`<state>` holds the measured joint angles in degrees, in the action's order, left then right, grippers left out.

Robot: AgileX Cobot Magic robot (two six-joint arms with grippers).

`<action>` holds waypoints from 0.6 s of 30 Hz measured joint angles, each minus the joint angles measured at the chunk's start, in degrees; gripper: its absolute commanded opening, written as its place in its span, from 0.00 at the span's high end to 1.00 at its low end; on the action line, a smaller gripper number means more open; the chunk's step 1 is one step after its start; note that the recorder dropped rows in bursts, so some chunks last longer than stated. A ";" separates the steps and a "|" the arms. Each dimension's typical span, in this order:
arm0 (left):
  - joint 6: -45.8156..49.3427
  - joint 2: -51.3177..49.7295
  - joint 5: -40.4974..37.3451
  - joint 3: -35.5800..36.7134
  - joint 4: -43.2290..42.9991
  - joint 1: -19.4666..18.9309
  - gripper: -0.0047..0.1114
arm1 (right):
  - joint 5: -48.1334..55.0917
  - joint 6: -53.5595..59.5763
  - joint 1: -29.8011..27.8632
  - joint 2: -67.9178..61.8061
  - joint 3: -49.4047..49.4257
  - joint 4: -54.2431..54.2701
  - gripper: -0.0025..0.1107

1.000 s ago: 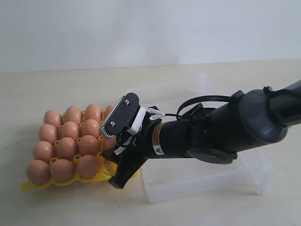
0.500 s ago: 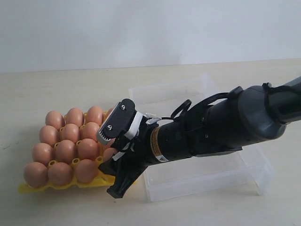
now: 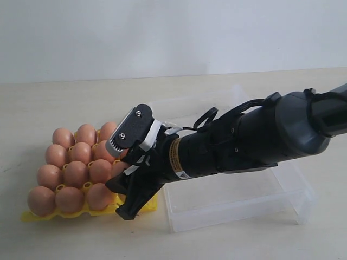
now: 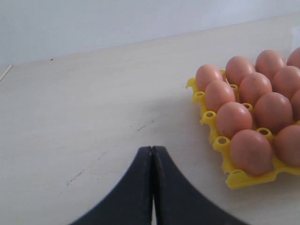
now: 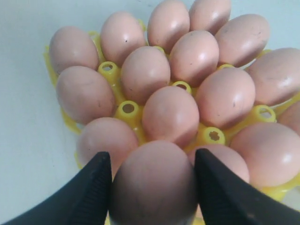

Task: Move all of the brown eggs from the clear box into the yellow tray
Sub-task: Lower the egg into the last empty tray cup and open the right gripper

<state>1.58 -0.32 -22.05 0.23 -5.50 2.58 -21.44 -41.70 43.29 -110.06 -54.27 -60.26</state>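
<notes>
Exterior: right gripper (image 3: 120,179) reaches across to the yellow tray (image 3: 32,215), low over the tray's front corner on the box side. The brown eggs (image 3: 76,172) fill every cup I can see. The clear box (image 3: 233,208) sits just beside the tray on the worktop (image 3: 54,108). No egg shows in it, though the arm hides part of it. Can't see from here what's between the jaws.

Left wrist: left gripper (image 4: 151,154) has its fingers pressed together with nothing in them. It hangs over bare worktop, well clear of the tray's edge.

Right wrist: the jaws are clamped on the gripped egg (image 5: 154,183), one finger (image 5: 96,173) against each long flank. It's upright over the corner cup with neighbouring eggs just beside it. Can't tell if it's seated yet.

Handling, my read: light, rigid thin shell, smooth and a bit slippery, and it will crack under squeeze or a knock. The flank hold at the widest girth looks right. Release should be slow and straight up, since the fingers have little room next to the adjacent eggs.
</notes>
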 measured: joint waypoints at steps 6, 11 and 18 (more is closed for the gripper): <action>0.00 0.00 0.00 0.00 0.00 0.00 0.96 | -1.89 0.00 0.00 0.00 -0.28 -0.13 0.98; 0.00 0.00 0.00 0.00 0.00 0.00 0.96 | -2.12 -0.12 0.00 0.00 -0.95 -0.25 0.98; 0.00 0.00 0.00 0.00 0.00 0.00 0.96 | -0.21 -0.63 0.00 -1.01 -1.30 -0.25 0.98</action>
<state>1.58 -0.32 -22.05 0.23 -5.50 2.58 -21.65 -42.33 43.29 -111.06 -55.57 -60.51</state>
